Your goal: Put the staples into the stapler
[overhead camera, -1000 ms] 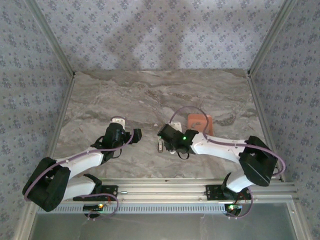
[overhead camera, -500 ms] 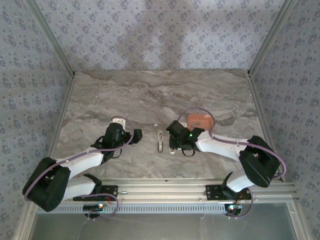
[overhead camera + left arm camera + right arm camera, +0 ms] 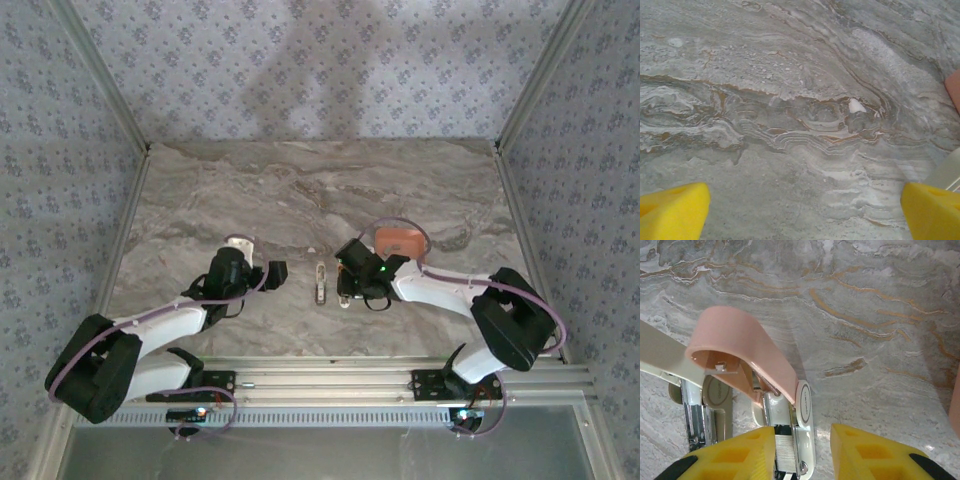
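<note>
Right gripper (image 3: pixel 345 292) sits near the counter (image 3: pixel 300 190) centre, toward the near edge. Its yellow fingers are apart, straddling the rear of the stapler (image 3: pixel 790 415) and not clamped on it. There is a visible gap on the right finger's side, while the left finger looks touching or nearly so. Stapler's pink cover (image 3: pixel 735 347) is swung up and the channel is exposed. A ribbed grey strip low in the channel looks like the staples (image 3: pixel 784 452), likely already seated. Salmon tray (image 3: pixel 398 240) is just behind the right gripper; contents too small to tell.

Left gripper (image 3: pixel 272 270) is wide apart, holding nothing, over bare counter left of centre.

Risks:
- raised cover could snap down or skew the strip if pushed off-axis
- left finger could shove the unheld stapler sideways into the cream-and-metal piece (image 3: pixel 695 410) lying just beside it
- nothing pins the base, so it may slide when the cover is pressed

Room: tight between the two grippers, tray close on the far right. The far half and left side of the counter are free for retreat
</note>
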You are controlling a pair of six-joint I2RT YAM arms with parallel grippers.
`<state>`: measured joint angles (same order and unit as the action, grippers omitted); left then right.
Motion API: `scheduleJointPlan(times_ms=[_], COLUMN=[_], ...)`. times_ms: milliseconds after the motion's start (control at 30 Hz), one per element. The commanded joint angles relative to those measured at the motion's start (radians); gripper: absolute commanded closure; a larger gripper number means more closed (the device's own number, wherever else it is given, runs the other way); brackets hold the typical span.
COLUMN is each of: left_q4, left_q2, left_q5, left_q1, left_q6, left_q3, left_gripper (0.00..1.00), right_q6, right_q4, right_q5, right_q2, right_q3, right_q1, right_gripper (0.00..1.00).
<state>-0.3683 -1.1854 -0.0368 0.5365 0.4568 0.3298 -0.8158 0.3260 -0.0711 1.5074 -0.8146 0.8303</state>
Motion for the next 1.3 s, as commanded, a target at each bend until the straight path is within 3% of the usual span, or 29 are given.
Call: scheduleJointPlan(times_ms=[0,467,833,1267], left_q4=[-0.063,-0.074,-0.075,-0.06], left_q2=[0.01,0.007,0.004,0.025], left_q5=[-0.051,-0.055,-0.055,-0.058], left_q1=[-0.006,-0.007,-0.006,-0.006], left_q6=[-0.026,-0.026,-0.03,-0.027], left_q3=[-0.018,-0.032,-0.029,-0.025], left_gripper=[0.03,0.03,0.02,0.02], right_q6=[-0.001,0.018,0.022,0.028], right_q4=[-0.016,-0.038,-0.029,0.008], right_q5=[0.014,0.035,0.045,-0.019], right_q2=[0.019,0.053,0.068,0.002], right_q3=[0.016,0.017,0.019,0.004], right_q1=[-0.008,-0.016,-0.015,0.015], right_gripper=[0.65,0.65,0.73,0.69])
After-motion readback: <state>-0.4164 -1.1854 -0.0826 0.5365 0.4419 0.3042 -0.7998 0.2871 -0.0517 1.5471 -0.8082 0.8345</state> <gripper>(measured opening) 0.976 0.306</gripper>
